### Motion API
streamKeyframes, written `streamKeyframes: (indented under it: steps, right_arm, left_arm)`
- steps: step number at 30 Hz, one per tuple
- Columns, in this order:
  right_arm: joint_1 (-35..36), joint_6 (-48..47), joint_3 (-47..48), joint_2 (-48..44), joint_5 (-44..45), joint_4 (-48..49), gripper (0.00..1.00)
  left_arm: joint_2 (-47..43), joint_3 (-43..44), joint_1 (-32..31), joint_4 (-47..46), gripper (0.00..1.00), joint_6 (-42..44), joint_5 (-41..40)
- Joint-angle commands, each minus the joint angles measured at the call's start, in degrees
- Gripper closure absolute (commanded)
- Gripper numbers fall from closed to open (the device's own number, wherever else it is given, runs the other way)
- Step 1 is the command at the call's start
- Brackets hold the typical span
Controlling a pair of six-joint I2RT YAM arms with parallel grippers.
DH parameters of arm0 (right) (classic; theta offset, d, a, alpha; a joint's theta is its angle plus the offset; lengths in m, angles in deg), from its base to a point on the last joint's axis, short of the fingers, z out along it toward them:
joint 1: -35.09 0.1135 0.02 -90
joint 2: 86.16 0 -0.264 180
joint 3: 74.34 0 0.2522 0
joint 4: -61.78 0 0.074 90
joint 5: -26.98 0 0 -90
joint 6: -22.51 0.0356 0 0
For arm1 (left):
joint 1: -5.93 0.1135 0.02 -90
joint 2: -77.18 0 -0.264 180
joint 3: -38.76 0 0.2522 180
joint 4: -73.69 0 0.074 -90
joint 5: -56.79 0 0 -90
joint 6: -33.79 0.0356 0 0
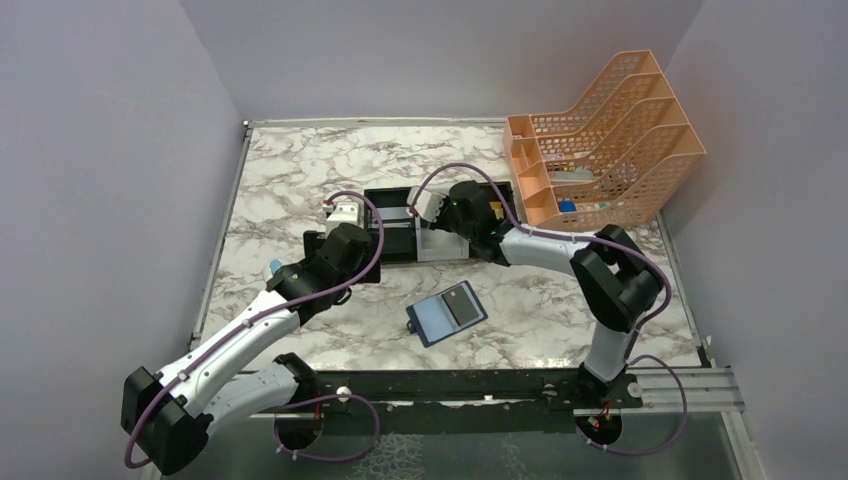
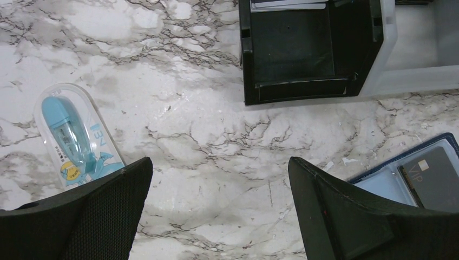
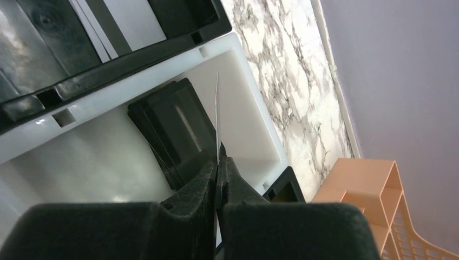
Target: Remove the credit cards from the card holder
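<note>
Pinching a thin card (image 3: 217, 103) edge-on, the right jaws are clamped tight on it above the white tray (image 3: 254, 130). A stack of dark cards (image 3: 176, 122) lies flat on the floor of that tray. The held card stands straight out from the jaws, and its colour cannot be told from the edge alone.

Seen from above, the card holder (image 1: 435, 318) lies open and flat on the marble desk (image 1: 290, 170), at 6 o'clock from the trays and well apart from both arms' jaws. One dark card (image 1: 464, 305) sits in its pocket on the 3 o'clock side, while the 9 o'clock pocket shows pale blue.

The left jaws stand wide apart with nothing between them, over marble near the 9 o'clock end of the black tray (image 2: 295, 54). That tray touches the white tray.

In the left wrist view, a blue gadget in a clear blister pack (image 2: 70, 132) lies at 9 o'clock. A corner of the card holder shows at 4 o'clock.

A peach mesh file rack (image 1: 610, 140) stands at 2 o'clock on the desk.
</note>
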Motion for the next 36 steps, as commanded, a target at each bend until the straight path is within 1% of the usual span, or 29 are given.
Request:
streamKeyframes:
  steps: [1,4,13,21,27,32,35,36]
  right_arm:
    - [0.23,-6.41,2.39,3.23,2.64,-1.08,0.99]
    - [0.17,-9.45,3.04,5.05,3.36,-0.83,0.99]
    - [0.12,-13.67,2.93,7.25,0.25,1.18,0.99]
    - [0.17,-15.94,3.60,9.13,1.86,3.65,0.99]
    - [0.15,-16.24,4.08,10.09,2.63,2.88,0.97]
    - [0.16,-15.70,4.55,10.14,3.06,1.92,0.94]
    - [0.17,-15.60,4.27,9.53,1.77,1.21,0.85]
    - [0.17,-15.78,4.29,9.36,1.09,0.28,0.83]
  left_arm:
    - [-0.65,0.77,0.44,1.16,0.01,0.81,-3.77]
    - [-0.34,0.90,0.51,1.58,0.01,0.72,-4.23]
    - [1.08,1.61,0.53,2.87,0.01,0.72,-4.42]
    - [1.44,1.91,0.46,3.26,0.01,0.73,-4.09]
    - [1.56,1.95,0.46,3.39,0.01,0.87,-3.71]
    - [2.38,2.30,0.43,3.94,0.01,0.98,-3.54]
    - [2.70,2.39,0.50,4.12,0.01,0.90,-3.46]
    - [2.84,2.40,0.46,4.09,0.01,0.96,-3.42]
